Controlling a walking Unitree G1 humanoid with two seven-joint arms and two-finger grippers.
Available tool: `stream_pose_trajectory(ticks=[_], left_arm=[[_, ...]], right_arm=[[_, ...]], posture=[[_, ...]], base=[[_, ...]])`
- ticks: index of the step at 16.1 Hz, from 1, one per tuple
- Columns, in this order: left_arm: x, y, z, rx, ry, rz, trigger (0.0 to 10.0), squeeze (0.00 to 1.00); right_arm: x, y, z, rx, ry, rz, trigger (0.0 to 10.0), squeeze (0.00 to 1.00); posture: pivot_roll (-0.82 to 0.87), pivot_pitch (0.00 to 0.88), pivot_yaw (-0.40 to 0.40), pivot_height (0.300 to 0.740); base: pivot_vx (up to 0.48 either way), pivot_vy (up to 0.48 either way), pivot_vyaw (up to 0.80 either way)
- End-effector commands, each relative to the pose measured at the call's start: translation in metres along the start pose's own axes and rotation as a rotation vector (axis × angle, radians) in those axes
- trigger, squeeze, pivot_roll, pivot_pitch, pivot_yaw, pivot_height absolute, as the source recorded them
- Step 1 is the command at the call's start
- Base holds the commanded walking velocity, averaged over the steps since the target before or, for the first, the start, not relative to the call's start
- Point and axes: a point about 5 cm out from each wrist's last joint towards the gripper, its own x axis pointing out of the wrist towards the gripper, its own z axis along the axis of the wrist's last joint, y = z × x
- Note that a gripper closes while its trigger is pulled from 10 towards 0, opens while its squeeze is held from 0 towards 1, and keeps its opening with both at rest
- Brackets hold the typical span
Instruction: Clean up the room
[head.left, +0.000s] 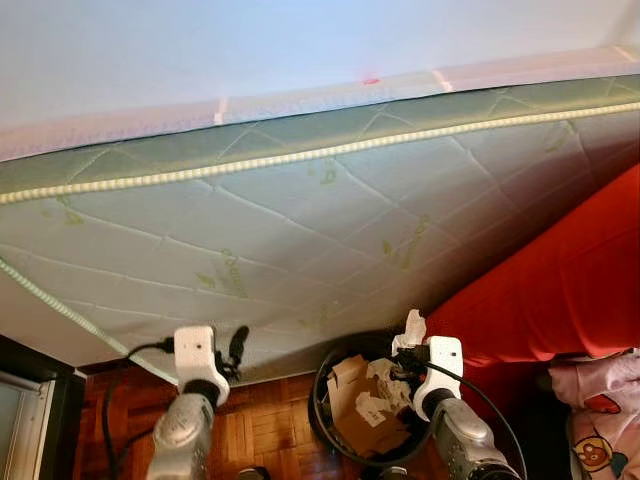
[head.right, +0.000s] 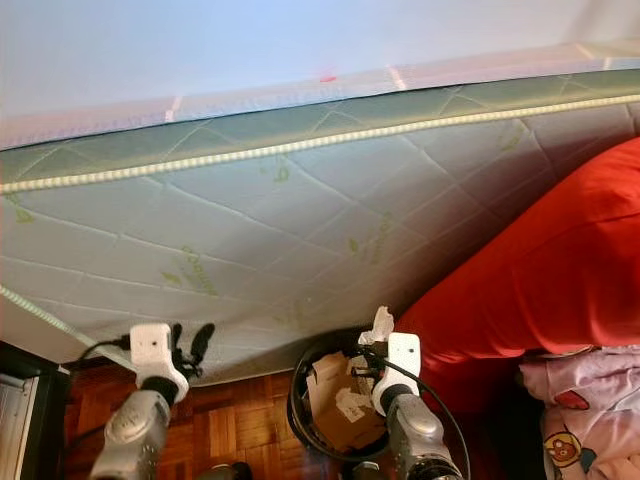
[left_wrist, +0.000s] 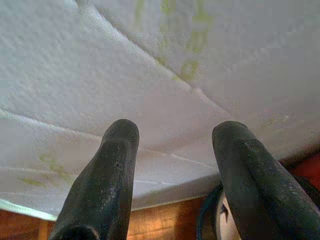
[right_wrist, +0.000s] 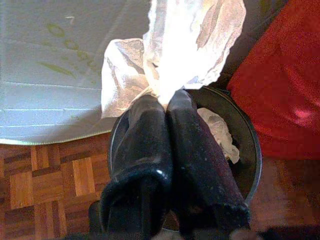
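Parquet wood floor (head.left: 265, 420) along the bottom, quilted white-green mattress (head.left: 300, 230) leaning across most of the frame. Lower left I see my left gripper (left_wrist: 172, 165), fingers spread wide, nothing in them, close to the mattress face. Lower centre, my right gripper (right_wrist: 165, 107) is pinched on a crumpled white tissue (right_wrist: 185, 45), above the round black waste bin (right_wrist: 247, 165) with cardboard scraps (head.left: 365, 410). Red fabric (head.left: 560, 280) at right.

Two silver arms, left arm (head.left: 182, 435) and right arm (head.left: 462, 440), each end in a white wrist block, trailing black cables, with two long black fingers (left_wrist: 107, 185).
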Motion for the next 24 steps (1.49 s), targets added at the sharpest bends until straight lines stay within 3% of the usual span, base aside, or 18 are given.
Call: stream_pose_trajectory(ticks=[1,9,16,18,24], left_arm=[[-0.003,0.004,-0.003,-0.007,0.019,0.016,10.0,0.00],[-0.009,0.008,-0.002,-0.007,0.010,0.028,10.0,0.00],[-0.012,0.000,-0.002,-0.018,0.011,0.019,10.0,0.00],[-0.012,-0.001,0.001,-0.019,0.004,0.017,10.0,0.00],[-0.011,-0.005,0.009,-0.018,-0.017,0.005,10.0,0.00]], right_arm=[[-0.002,0.001,-0.006,0.012,0.020,-0.005,10.0,0.00],[-0.003,0.007,-0.013,-0.014,0.033,0.008,10.0,0.00],[0.005,0.002,0.008,-0.039,0.023,0.006,10.0,0.00],[0.005,0.001,0.014,-0.026,-0.022,0.009,10.0,0.00],[0.012,0.008,0.022,-0.066,0.037,0.022,10.0,0.00]], posture=[[0.16,0.256,-0.021,0.740],[0.16,0.298,-0.029,0.705],[0.16,0.332,-0.033,0.695],[0.17,0.345,-0.037,0.690],[0.18,0.373,-0.042,0.681]], base=[[0.000,0.000,0.00],[0.000,0.000,0.00],[0.000,0.000,0.00],[0.000,0.000,0.00],[0.000,0.000,0.00]])
